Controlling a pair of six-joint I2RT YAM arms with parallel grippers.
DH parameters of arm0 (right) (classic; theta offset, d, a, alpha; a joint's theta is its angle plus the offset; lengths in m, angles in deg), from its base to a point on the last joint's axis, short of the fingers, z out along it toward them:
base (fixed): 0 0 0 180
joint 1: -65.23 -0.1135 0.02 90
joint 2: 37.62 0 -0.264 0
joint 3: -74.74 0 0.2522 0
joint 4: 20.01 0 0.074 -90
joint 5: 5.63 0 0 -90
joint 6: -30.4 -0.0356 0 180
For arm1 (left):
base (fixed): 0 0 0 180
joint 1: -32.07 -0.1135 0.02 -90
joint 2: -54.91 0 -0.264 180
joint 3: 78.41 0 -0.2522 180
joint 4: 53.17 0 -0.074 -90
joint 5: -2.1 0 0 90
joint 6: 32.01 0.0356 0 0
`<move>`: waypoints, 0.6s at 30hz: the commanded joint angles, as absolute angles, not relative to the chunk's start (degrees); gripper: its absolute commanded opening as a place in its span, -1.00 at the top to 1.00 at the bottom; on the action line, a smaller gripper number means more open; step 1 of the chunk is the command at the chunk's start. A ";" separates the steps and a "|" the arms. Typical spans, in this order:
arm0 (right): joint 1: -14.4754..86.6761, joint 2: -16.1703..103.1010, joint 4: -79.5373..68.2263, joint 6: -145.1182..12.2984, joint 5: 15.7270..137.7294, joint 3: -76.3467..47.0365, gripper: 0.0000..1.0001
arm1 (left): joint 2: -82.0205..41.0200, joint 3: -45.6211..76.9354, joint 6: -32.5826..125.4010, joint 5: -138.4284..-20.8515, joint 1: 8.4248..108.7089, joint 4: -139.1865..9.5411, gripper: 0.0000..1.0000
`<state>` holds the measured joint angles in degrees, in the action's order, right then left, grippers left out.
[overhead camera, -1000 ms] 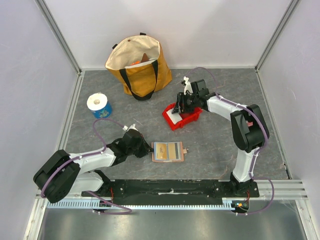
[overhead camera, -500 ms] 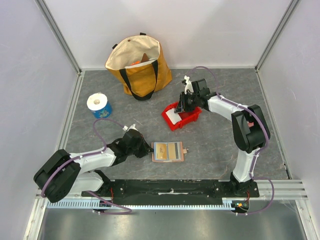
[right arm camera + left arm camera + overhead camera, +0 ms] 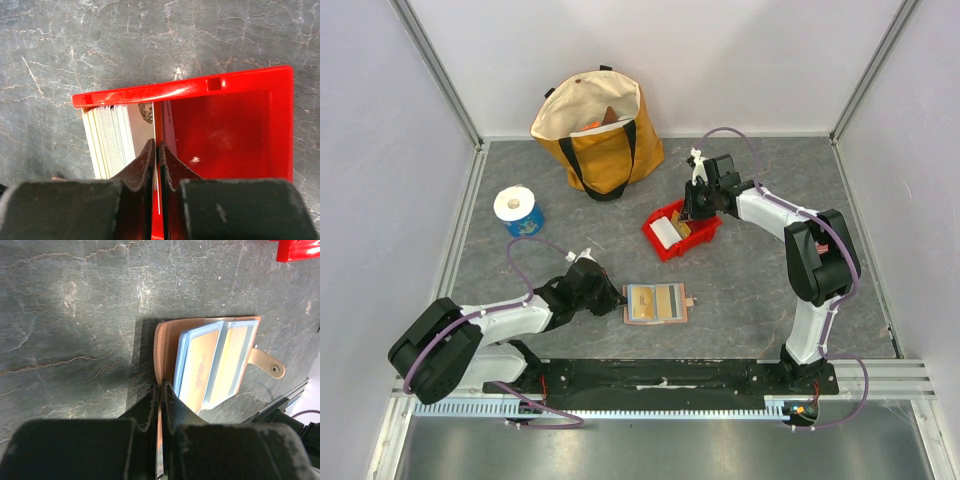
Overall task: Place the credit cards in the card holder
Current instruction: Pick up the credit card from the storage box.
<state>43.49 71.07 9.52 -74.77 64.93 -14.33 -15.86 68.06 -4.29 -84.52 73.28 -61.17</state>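
A mustard-yellow tote bag [image 3: 600,130] with dark handles stands open in the upper middle of the overhead view, near the back wall. A roll [image 3: 517,210], white on top and blue round its side, sits left of centre on the grey marbled table [image 3: 750,290], apart from the bag. A red plastic bin [image 3: 710,229] lies at an angle just right of centre.

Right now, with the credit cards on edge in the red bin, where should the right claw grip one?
The credit cards stand packed on edge against one end of the red bin, only their top edges exposed. I'd pinch the outermost card's top edge, coming straight down; the bare floor beside the stack leaves room for a finger. The right claw sits there.
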 commanded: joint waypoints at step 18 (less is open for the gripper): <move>42.38 72.86 13.96 -70.58 69.25 -18.12 0.66 | -16.29 68.05 -2.39 -83.86 72.67 -59.02 0.97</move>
